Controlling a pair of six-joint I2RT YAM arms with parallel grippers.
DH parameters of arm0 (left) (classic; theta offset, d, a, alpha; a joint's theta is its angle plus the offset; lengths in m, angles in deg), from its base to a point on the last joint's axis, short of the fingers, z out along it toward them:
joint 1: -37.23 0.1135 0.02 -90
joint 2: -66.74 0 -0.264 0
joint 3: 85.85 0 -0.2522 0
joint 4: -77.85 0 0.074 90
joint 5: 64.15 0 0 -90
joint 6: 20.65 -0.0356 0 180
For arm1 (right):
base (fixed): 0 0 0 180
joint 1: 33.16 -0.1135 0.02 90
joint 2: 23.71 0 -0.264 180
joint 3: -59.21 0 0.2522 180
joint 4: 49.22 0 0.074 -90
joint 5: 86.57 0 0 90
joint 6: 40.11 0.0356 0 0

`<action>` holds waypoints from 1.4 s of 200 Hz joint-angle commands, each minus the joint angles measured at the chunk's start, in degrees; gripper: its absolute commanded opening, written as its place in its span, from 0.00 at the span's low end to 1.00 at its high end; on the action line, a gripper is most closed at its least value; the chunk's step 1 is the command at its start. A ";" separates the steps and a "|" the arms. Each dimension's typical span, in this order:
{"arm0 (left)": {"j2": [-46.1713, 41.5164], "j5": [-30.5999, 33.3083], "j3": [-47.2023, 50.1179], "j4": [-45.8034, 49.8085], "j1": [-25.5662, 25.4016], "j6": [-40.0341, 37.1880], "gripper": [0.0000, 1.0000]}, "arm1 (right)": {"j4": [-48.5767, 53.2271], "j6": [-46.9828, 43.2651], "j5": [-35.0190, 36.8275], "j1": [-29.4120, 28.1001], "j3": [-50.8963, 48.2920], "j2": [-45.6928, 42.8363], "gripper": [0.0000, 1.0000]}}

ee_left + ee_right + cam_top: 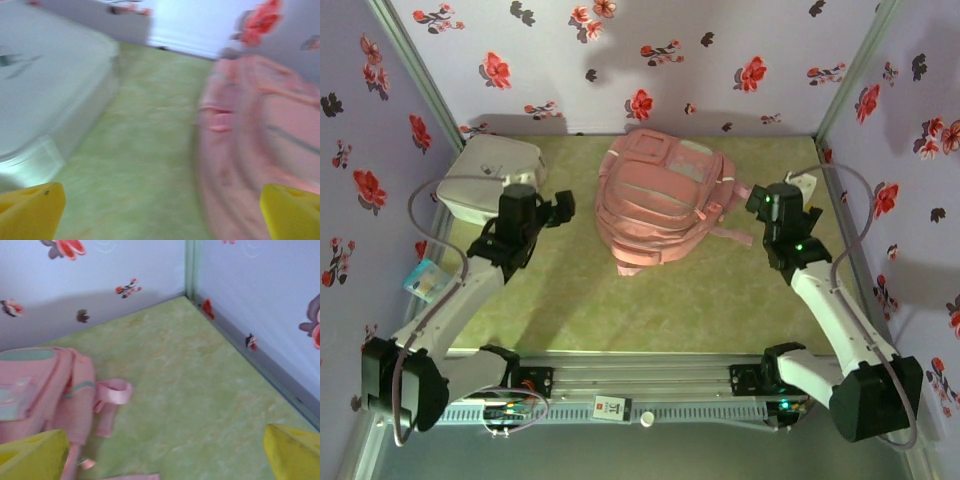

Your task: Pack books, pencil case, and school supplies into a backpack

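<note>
The backpack (660,205) lies between the arms, its long axis pointing away from them. The left pincer (560,207) and right pincer (757,199) flank it about equally near, both spread wide and empty.

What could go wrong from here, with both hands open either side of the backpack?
1. The left hand sits in the gap between the white box and the backpack; a sideways swing could knock the box.
2. The pink strap loop lies loose near the right hand; a finger might snag it and drag the backpack.
3. The backpack lies flat and soft, so a pinch may only bunch fabric.
</note>
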 commanded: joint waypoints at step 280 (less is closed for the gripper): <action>24.93 -12.83 23.67 -57.80 21.27 -22.18 1.00 | -59.44 -12.77 -18.03 11.33 -22.47 29.69 0.99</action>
